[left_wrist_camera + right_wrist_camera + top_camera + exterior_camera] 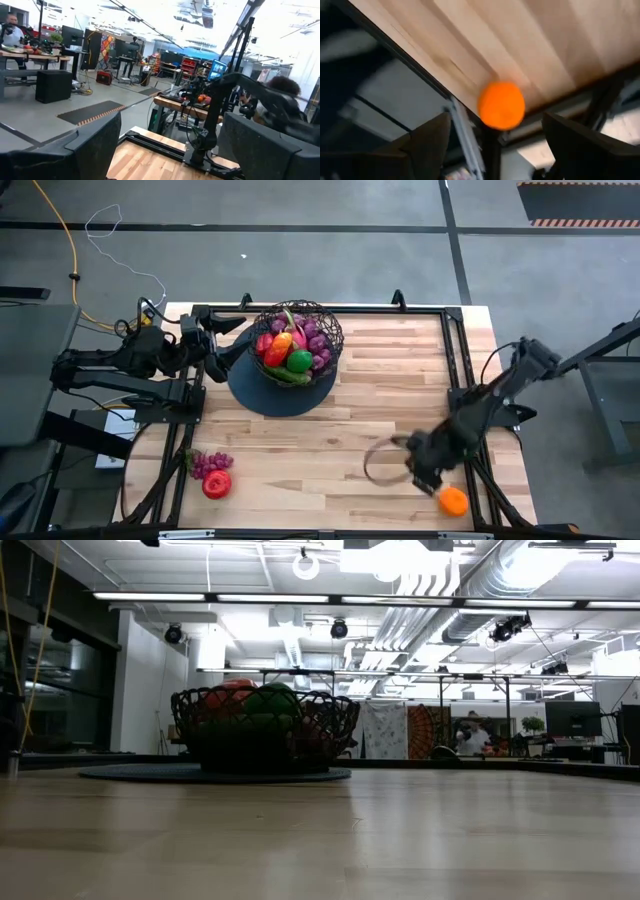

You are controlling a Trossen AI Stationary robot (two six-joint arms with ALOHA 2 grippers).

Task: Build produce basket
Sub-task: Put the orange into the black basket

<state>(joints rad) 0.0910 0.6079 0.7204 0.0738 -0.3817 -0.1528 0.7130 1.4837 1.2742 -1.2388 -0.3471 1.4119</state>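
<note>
Here the right gripper (432,477) hovers open beside the orange (453,500) near the table (400,400) edge.

Black mesh basket (296,330), orange (453,500) on pale wood table (400,400).

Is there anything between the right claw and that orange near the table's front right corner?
Nothing visible. The right claw, open, hangs right beside the small round orange, and its wrist view shows the orange sitting unobstructed ahead of its two fingers, on bare wooden table close to the edge.
</note>
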